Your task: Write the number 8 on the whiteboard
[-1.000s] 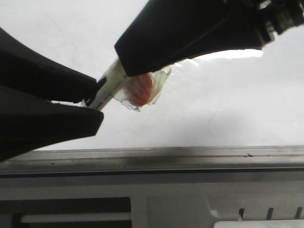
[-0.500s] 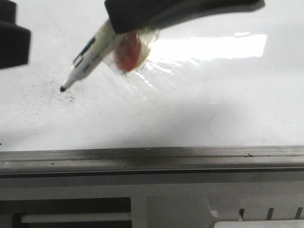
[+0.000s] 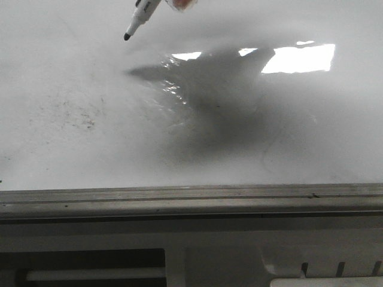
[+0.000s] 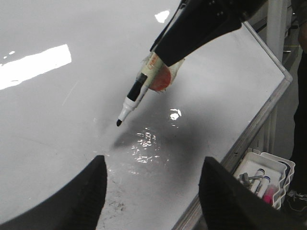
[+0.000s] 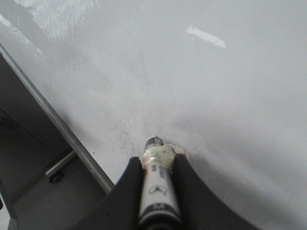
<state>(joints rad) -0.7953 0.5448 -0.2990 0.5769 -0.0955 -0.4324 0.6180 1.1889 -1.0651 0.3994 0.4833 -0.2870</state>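
The whiteboard [image 3: 287, 137] fills the front view, glossy white with a wrinkled shiny patch [image 3: 173, 89] and a grey metal frame edge [image 3: 191, 197]. No number 8 shows on it, only faint grey specks [image 3: 84, 116]. My right gripper [image 5: 157, 163] is shut on a white marker [image 5: 156, 191] with tape and a red lump round it. The marker [image 4: 136, 88] slants down, its black tip [image 4: 118, 123] a little above the board, apart from its shadow. In the front view only the marker's tip end [image 3: 134, 24] shows at the top. My left gripper [image 4: 151, 191] is open and empty over the board.
A white tray [image 4: 266, 179] holding markers sits beyond the board's frame edge [image 4: 259, 124]. In the right wrist view the frame edge [image 5: 53, 120] runs beside a dark lower surface. A large shadow [image 3: 227, 113] lies on the board.
The right gripper carried the marker up and away, almost out of the front view's top. The left gripper, which had been near the marker's tip end, has left the front view.
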